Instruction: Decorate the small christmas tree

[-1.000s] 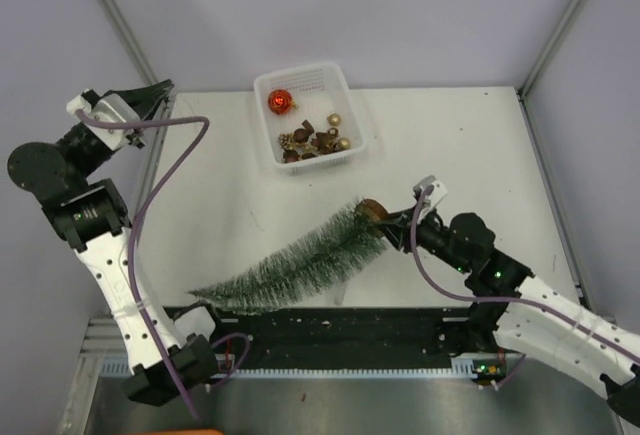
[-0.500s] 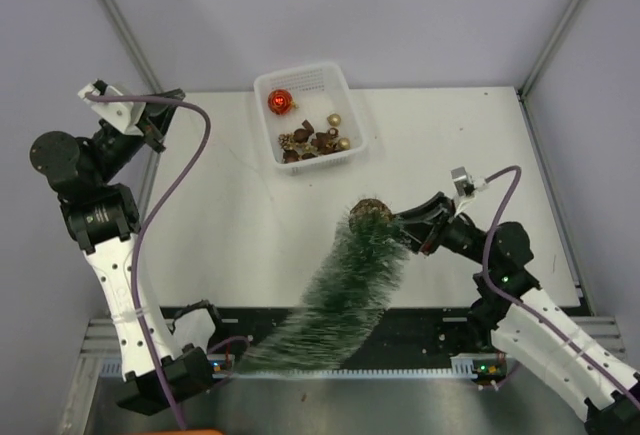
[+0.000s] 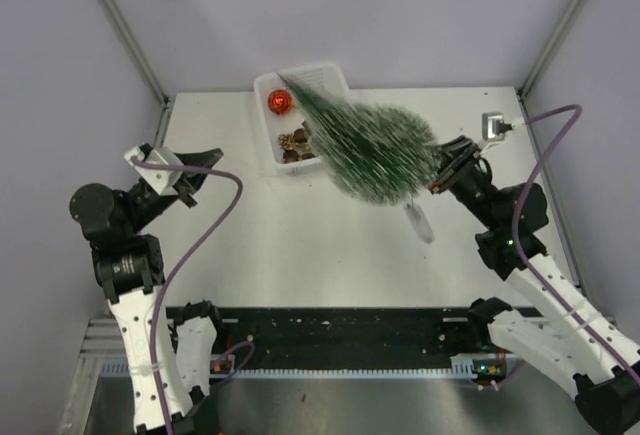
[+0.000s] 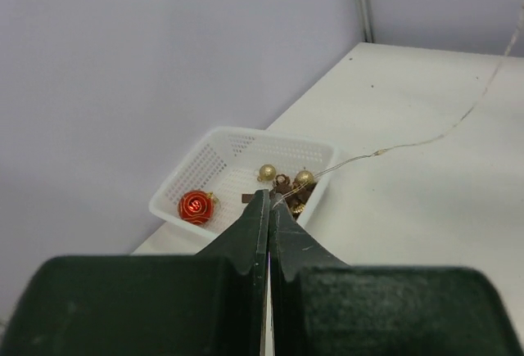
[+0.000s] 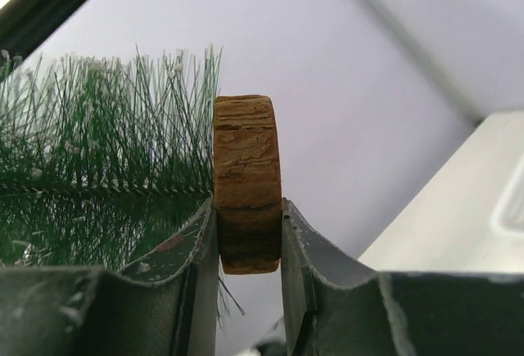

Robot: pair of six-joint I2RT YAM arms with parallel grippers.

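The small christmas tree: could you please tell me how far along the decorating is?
Done: the right gripper grips the small christmas tree by its wooden base. In hand: the tree is held sideways, not standing. Left: no ornament shows on it; the red bauble and gold baubles sit in the white basket.

ROBOTICS LAB, TEST CELL: Two white-and-black jointed robot arms, left arm [image 3: 135, 325] and right arm [image 3: 560, 305], stand bolted to a black mounting rail [image 3: 340, 330] at the near edge of a plain white tabletop [image 3: 300, 245]. The bench is boxed in on 3 sides by blank pale-lilac wall panels [image 3: 350, 5] w/ bare aluminium frame struts [image 3: 122, 30] at the corners. A grey sheet-metal plate [image 3: 350, 405] runs in front of the rail. Exposed purple cabling loops along both arms. Bare surfaces, hard fittings, machines fixed in place: an enclosed experiment rig.
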